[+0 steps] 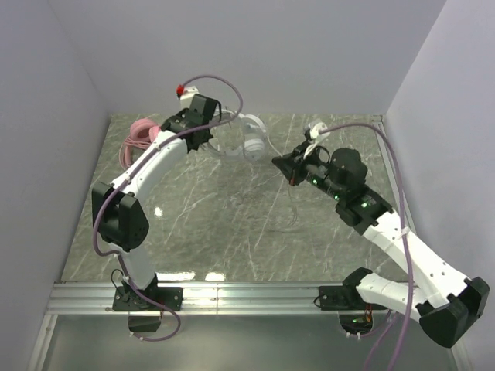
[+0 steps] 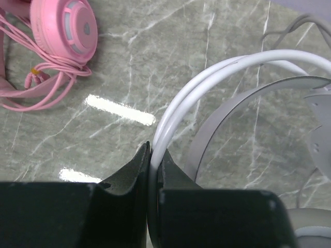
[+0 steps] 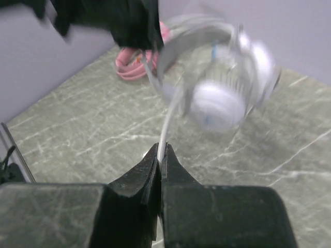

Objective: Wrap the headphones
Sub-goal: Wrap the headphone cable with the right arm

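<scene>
The left gripper (image 2: 154,156) pinches the headband (image 2: 217,70) of the white headphones (image 1: 254,143), held above the table (image 1: 216,232) near the back wall. The right gripper (image 3: 160,157) is pressed shut on their thin cable (image 3: 166,121). The pink headphones (image 1: 141,131) lie in the far-left corner, beside the left wall.

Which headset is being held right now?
The white headset: left gripper clamps its headband, right gripper pinches its cable. The pink headset lies untouched on the table.

Three views, one desk (image 1: 232,232).
Top camera looks steeply down from the near side, over everything; left wrist camera looks down close past the left end effector (image 2: 155,152); right wrist camera looks low across past the right end effector (image 3: 160,150); all share the white headset (image 1: 251,143).
</scene>
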`<control>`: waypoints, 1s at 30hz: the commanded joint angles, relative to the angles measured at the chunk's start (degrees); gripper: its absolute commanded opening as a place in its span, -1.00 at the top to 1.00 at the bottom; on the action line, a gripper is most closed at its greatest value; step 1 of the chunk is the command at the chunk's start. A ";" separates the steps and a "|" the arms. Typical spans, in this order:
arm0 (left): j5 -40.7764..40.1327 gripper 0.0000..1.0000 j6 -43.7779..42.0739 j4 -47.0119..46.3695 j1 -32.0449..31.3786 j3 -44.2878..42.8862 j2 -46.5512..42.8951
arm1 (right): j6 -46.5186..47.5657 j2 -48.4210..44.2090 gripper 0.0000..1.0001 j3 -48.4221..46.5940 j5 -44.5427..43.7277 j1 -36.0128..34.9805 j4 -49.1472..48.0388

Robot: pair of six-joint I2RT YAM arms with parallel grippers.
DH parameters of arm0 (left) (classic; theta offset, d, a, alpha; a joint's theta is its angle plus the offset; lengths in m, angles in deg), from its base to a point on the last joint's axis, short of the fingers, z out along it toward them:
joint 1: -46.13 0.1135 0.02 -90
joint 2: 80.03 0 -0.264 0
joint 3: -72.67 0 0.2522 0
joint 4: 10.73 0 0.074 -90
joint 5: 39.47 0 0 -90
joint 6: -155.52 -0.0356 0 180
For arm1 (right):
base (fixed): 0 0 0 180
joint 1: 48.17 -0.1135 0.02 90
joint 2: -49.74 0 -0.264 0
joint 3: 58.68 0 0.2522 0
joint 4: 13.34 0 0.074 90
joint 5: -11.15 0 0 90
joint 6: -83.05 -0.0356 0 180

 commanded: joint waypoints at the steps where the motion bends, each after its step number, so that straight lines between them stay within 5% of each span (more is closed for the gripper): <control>1: -5.85 0.99 -1.90 -9.51 -3.67 2.53 -4.72 | 3.78 1.09 1.00 -10.97 -0.34 -0.10 10.26; 9: -6.03 0.99 -2.35 -15.31 -5.96 11.58 -7.35 | 6.96 11.29 1.00 -31.88 -1.13 0.51 20.11; 18: -7.27 0.99 -1.74 -17.88 -7.28 16.95 -9.65 | 4.76 16.22 1.00 -45.00 6.33 5.60 23.45; 30: -5.95 0.99 0.38 -13.75 -6.05 6.24 -3.15 | -4.10 6.31 1.00 -36.23 21.27 5.43 22.59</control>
